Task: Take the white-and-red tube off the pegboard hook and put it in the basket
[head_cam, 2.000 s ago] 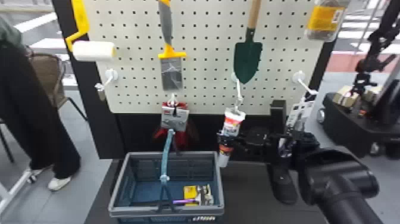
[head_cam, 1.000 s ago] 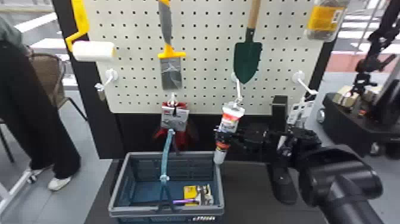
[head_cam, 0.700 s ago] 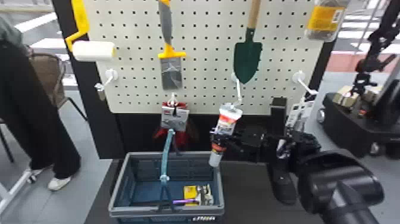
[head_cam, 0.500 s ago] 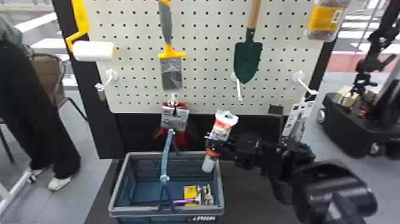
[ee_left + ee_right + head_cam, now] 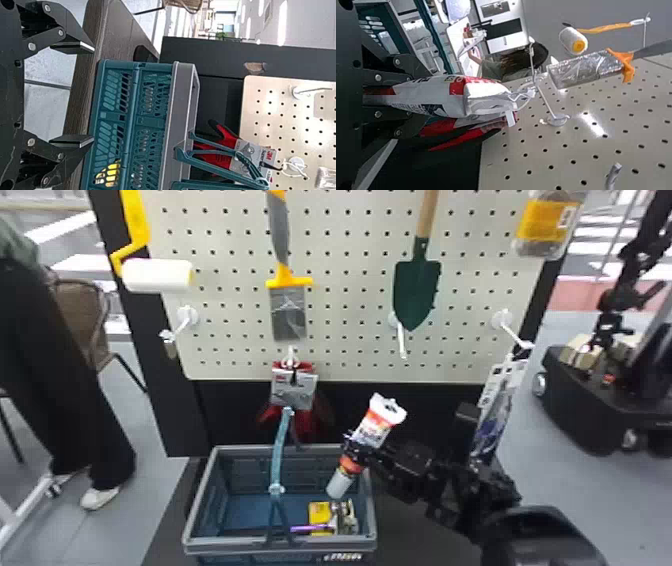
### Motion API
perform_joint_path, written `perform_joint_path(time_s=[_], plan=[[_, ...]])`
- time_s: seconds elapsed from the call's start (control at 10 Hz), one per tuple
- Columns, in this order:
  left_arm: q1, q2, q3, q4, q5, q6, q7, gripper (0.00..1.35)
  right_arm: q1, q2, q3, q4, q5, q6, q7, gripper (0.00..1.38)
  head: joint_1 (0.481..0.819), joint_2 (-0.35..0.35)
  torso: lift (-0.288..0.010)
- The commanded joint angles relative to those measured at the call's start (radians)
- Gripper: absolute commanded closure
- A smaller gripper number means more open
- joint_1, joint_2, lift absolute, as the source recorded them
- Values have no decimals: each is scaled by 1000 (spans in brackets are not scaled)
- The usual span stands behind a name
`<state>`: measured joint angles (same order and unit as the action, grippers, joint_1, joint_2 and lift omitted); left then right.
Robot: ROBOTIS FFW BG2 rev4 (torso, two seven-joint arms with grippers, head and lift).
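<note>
"What did the left gripper (image 5: pixel 94 94) hold?"

"Nothing; its jaws stood wide apart."

"And farther right?"

"The basket (image 5: pixel 230 544) had a yellow packet (image 5: pixel 318 514) inside. Then came the white-and-red tube (image 5: pixel 375 428), tilted, its lower end over the basket's right side. The right gripper (image 5: pixel 353 451) had its jaws closed round the middle."

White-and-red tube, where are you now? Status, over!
Right tool shut on tube, off the hook, tilted, not yet in basket. Left tool open, empty. Basket handle sticks up, might snag. Over.
</note>
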<state>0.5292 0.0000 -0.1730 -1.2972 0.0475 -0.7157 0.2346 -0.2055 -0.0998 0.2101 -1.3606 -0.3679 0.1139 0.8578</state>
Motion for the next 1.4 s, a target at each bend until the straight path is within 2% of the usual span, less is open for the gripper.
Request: perform_joint_path(time_s=[0.0, 0.5, 0.7, 1.0, 1.1, 1.2, 1.3], plan=[[0, -2, 0, 0, 2, 1, -1, 473, 11, 2, 23, 68, -89, -43, -25, 1227, 549, 0, -100], [-3, -2, 1, 0, 2, 5, -8, 473, -28, 2, 107, 216, -206, -45, -25, 1225, 549, 0, -100], [-3, -2, 1, 0, 2, 7, -9, 473, -92, 3, 149, 336, -213, -45, 35, 1225, 549, 0, -100], [-5, -2, 1, 2, 2, 12, -17, 473, -161, 9, 186, 431, -206, -33, 95, 1227, 549, 0, -100], [-5, -2, 1, 2, 2, 12, -18, 473, -161, 9, 186, 441, -207, -30, 93, 1116, 549, 0, -100], [-5, -2, 1, 0, 3, 12, -18, 473, -163, 11, 186, 466, -224, -28, 93, 538, 549, 0, -100], [-5, 0, 1, 2, 3, 12, -20, 473, -163, 9, 186, 473, -233, -31, 93, 79, 549, 0, -100]])
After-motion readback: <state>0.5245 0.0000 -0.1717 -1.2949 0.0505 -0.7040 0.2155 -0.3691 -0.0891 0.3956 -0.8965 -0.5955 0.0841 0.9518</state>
